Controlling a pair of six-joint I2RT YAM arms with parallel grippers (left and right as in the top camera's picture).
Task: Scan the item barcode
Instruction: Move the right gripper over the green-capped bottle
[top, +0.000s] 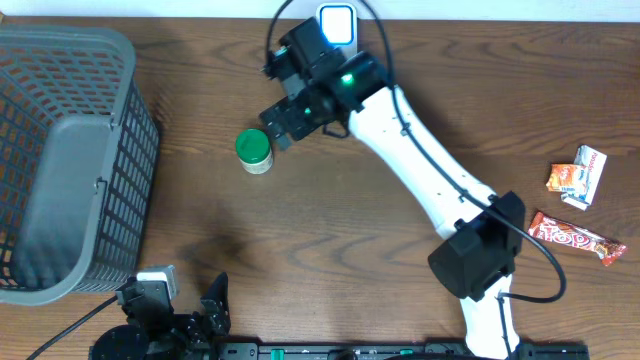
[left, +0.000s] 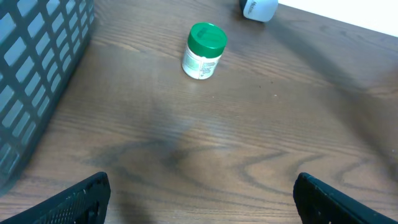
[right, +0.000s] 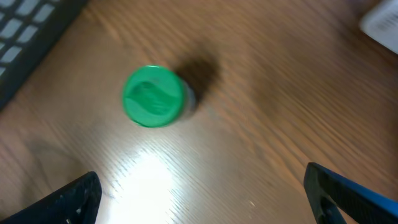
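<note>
Mock shop checkout rigged on a lab bench: grey plastic shopping basket (top: 135, 170) on a wood-grain table (top: 330, 260), small white scanner (top: 336, 22) at the far edge, packaged goods around it: green-lidded jar (top: 254, 150), snack packs (top: 578, 175), candy bar (top: 577, 238). White robot arm (top: 420, 150) reaches over it all.

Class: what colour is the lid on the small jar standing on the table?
Green lid; the left wrist view shows it best.

Label on jar (left: 203, 51) blurred — scanner (left: 258, 9) cut by top edge
</note>
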